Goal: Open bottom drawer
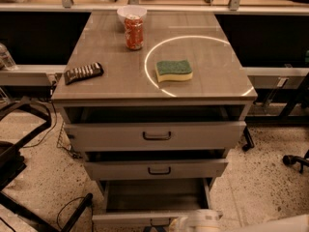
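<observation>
The bottom drawer (153, 195) is pulled out the farthest of the three, and its plain grey inside shows. Its front (125, 218) lies along the lower edge of the view, and its handle is almost wholly in view there. My gripper (157, 225) is at the right end of that front, at the very bottom of the view, largely out of frame. The white wrist (203, 221) of my arm sits just right of it. The mid-sized drawer front (157, 169) and the widest drawer front (157, 135) above are each slightly ajar.
On the cabinet top (116, 83) are a red can (134, 32), a white bowl (131, 12), a green-and-yellow sponge (174, 70) and a dark ridged object (83, 72). A black chair frame (19, 144) and cables stand on the floor at left. A chair wheel (289, 159) is at right.
</observation>
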`<state>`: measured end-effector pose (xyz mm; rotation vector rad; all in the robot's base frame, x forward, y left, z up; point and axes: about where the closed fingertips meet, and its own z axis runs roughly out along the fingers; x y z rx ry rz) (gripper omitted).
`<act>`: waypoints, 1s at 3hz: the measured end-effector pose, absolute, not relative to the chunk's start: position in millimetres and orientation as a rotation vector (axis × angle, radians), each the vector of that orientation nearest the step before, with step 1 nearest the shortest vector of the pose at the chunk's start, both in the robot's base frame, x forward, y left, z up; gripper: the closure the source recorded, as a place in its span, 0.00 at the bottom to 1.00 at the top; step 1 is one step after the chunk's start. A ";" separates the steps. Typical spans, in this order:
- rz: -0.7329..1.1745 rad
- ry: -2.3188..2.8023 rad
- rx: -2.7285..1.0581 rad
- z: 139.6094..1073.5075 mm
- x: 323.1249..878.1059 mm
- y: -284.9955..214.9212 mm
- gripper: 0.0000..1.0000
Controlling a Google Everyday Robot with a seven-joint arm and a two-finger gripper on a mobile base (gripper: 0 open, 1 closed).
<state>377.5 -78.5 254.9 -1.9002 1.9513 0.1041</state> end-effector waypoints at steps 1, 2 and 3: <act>0.060 1.943 -1.834 310.2 380.6 -119.7 1.00; -0.038 1.892 -1.783 337.3 408.3 -142.1 1.00; -0.118 1.879 -1.768 334.2 428.7 -145.3 1.00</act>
